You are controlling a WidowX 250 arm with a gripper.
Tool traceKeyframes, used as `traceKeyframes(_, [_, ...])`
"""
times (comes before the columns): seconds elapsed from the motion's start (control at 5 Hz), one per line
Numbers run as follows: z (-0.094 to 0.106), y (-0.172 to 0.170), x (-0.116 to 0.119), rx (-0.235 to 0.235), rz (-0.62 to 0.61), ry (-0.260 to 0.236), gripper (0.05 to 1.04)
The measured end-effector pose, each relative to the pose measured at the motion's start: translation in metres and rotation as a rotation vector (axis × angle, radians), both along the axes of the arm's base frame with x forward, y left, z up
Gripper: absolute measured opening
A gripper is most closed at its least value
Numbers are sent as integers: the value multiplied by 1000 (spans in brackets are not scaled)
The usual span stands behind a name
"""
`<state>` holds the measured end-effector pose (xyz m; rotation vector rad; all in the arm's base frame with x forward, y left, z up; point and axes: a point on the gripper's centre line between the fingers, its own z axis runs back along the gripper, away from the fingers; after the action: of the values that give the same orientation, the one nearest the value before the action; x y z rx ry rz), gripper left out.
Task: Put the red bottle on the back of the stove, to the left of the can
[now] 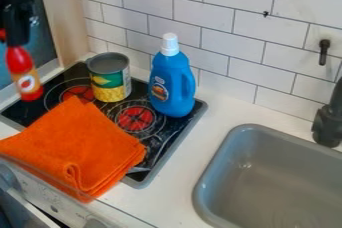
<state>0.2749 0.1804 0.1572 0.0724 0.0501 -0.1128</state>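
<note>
The black gripper [16,41] is closed around the top of the red plastic bottle [24,73] — better to handle it gently, clear of the folded orange cloth [77,147].

This is a kitchen, seemingly a toy or mock-up one: a black stove top [176,144] with red burner rings [136,118] takes up the left part of a white worktop [170,197], a grey sink [287,182] with a dark faucet [327,126] by its back edge fills the right, white tiles [200,9] rise behind the worktop's back edge, and knobs [95,222] show below its front edge
</note>
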Motion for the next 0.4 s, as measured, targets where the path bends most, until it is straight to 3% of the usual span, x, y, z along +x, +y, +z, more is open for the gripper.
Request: traceKeyframes(0.4, [-7, 1, 56, 39, -42, 3, 335])
